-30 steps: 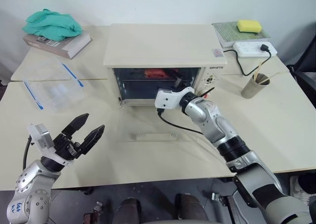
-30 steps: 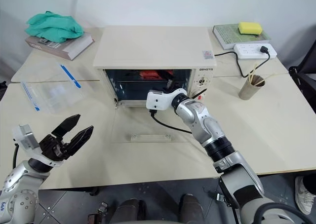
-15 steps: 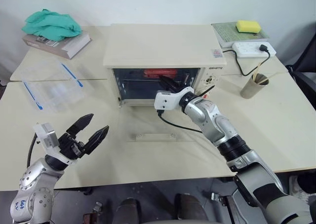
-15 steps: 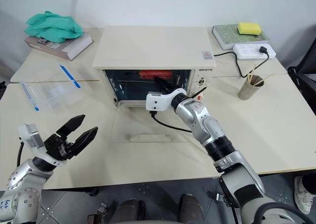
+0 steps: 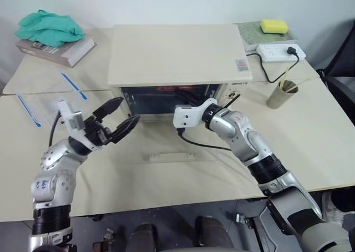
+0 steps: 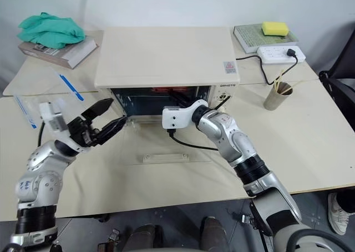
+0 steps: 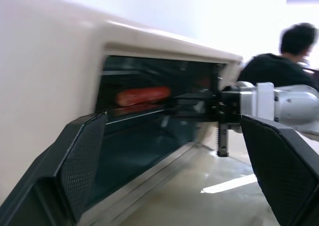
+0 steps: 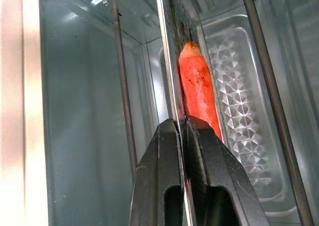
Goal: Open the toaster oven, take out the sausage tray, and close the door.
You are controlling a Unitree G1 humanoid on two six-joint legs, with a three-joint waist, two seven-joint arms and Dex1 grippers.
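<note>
Tray (image 8: 175, 61) sits inside the oven (image 5: 177, 58), edge-on in the right wrist view, with the sausage (image 8: 198, 89) lying on it. The door (image 5: 172, 146) is already down, flat on the table (image 5: 310, 135) before the open cavity. The right gripper (image 8: 180, 126) reaches into the cavity and its fingers are pinched tight on the tray's near rim, one above and one below the thin metal. The left gripper (image 5: 118, 114) hovers just beside the oven's left front corner, fingers spread wide and holding nothing.

Judging by its look, the tray is thin, stiff sheet metal: light, but greasy with brown stains, so it may slip in a narrow pinch. A hold on one point of the rim will let the far end sag or twist once it leaves the rack, and the sausage is round and free to roll. Keeping it level matters. The free left gripper looks well placed to take the other side of the rim as it emerges.
</note>
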